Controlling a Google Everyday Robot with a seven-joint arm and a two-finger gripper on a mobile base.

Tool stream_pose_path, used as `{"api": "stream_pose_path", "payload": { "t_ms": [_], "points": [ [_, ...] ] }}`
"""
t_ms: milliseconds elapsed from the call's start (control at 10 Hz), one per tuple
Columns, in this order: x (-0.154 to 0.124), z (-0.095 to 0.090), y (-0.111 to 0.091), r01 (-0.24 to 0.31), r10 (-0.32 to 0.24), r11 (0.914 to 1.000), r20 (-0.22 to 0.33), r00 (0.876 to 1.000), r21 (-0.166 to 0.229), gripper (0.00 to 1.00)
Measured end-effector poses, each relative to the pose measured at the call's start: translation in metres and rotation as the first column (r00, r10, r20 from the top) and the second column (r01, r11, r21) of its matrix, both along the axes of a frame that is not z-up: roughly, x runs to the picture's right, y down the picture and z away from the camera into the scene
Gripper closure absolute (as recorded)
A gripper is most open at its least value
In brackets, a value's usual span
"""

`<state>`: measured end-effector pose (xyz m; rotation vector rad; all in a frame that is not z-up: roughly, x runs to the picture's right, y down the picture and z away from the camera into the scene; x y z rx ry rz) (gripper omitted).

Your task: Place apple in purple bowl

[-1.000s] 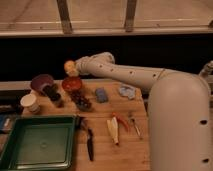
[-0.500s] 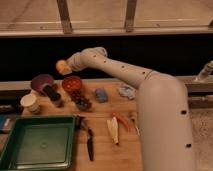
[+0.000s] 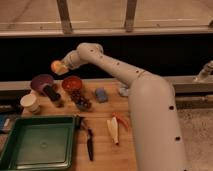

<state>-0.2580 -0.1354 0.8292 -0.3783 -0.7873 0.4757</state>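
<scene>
Camera view: the single view, looking down over a wooden table (image 3: 102, 112) with the robot's white arm (image 3: 117, 70) reaching out to the far left.
Gripper: the gripper (image 3: 61, 65) is at the end of the outstretched arm, in the air above the back of the table, and it is closed around the apple.
Apple: the apple (image 3: 55, 66) is held off the table at the gripper's tip, touching nothing else, higher than both bowls.
Purple bowl: the purple bowl (image 3: 40, 81) sits on the table below and a little left of the apple, with no fruit in it that can be made out.
Neighbours: an orange-red bowl (image 3: 71, 83) stands just beside the purple bowl on its right. A dark object (image 3: 51, 93) lies at the purple bowl's near edge. Dark grapes (image 3: 80, 100), a white cup (image 3: 30, 102) and a green tray (image 3: 10, 150) are nearer the camera.
Step in hand: carrying, judging by the lifted apple near the bowl but not yet over its middle.
Next move: it calls for a short shift left and down until the apple hangs over the purple bowl's hollow, then a release from low height.
Risk: letting go too far right could drop the fruit on the rim or into the orange-red bowl.
</scene>
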Motion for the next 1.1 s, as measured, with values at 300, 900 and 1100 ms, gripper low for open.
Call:
{"api": "stream_pose_path", "payload": {
  "t_ms": [300, 900, 1100],
  "points": [
    [-0.017, -0.001, 0.003, 0.047, -0.046, 0.9987, 0.038, 0.998, -0.018, 1.0],
    [-0.037, 0.001, 0.006, 0.08, -0.077, 0.9962, 0.076, 0.994, -0.035, 1.0],
    [-0.037, 0.002, 0.007, 0.087, -0.084, 0.9956, 0.078, 0.993, -0.036, 1.0]
  ]
}}
